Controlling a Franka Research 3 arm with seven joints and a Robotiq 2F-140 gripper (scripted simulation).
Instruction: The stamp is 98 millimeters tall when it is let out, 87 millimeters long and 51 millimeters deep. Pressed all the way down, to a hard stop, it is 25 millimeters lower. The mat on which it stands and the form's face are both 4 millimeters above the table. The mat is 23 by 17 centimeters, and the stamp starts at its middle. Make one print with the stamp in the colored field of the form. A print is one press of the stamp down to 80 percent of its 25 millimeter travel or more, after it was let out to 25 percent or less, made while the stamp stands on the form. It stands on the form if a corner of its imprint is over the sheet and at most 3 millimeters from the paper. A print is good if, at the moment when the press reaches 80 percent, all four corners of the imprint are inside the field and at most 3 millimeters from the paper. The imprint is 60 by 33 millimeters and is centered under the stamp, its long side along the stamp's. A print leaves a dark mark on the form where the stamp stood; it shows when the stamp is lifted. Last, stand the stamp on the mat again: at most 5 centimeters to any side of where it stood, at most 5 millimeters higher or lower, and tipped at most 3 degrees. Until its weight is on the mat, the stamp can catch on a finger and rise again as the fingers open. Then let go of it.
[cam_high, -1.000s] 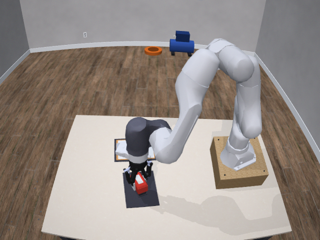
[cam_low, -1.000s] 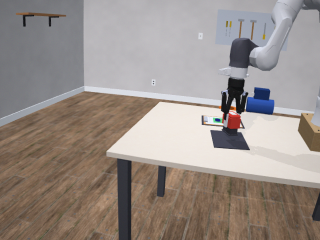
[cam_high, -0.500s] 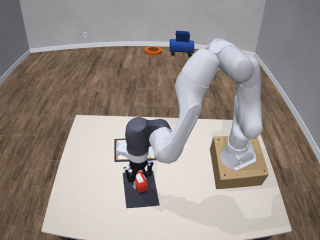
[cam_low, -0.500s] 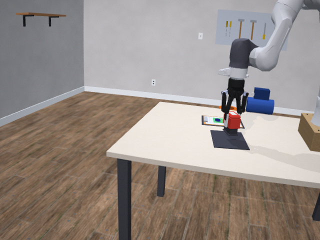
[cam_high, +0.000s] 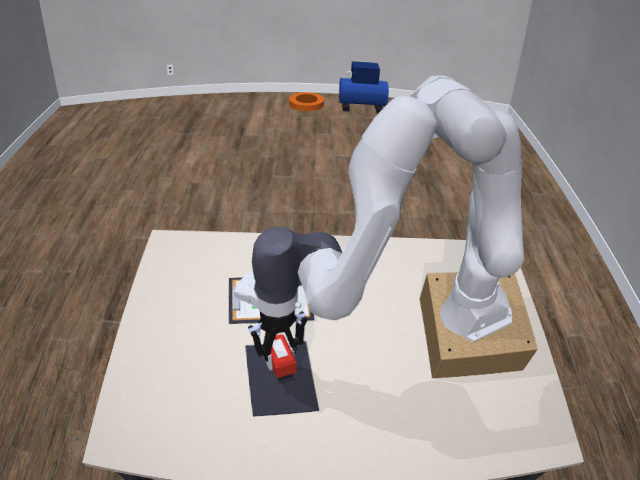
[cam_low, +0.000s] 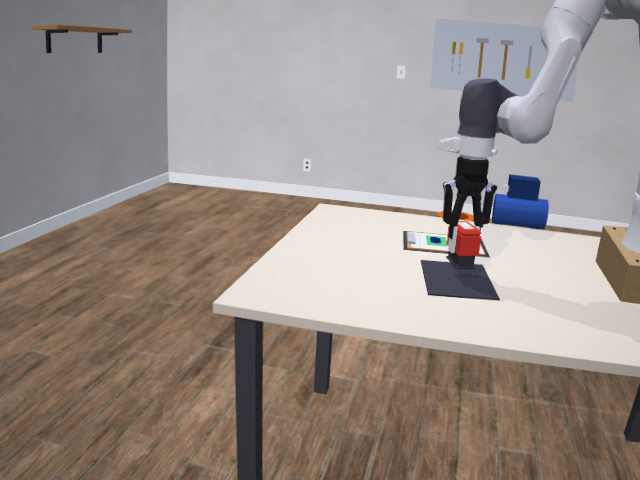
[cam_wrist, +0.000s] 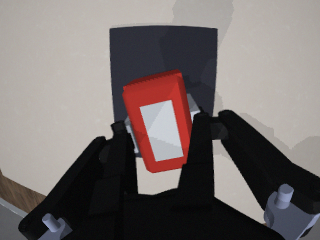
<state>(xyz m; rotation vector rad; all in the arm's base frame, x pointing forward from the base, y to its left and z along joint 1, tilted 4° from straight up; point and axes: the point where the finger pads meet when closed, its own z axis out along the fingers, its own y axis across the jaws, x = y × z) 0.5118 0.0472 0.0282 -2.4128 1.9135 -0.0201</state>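
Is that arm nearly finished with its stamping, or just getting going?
Nearly finished, it seems. The form already shows a dark mark on its green field, so the print looks made. Now the gripper is shut on the red stamp over the dark mat, near its far end. Left: rest its weight on the mat, open the fingers and withdraw.

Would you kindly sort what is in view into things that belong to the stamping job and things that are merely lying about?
Belonging to the job:
- red stamp, gripped in the hand
- dark mat
- form, its field already bearing a dark mark

Lying about:
- blue machine on the floor
- orange ring on the floor
- tool board on the wall
- wall shelf
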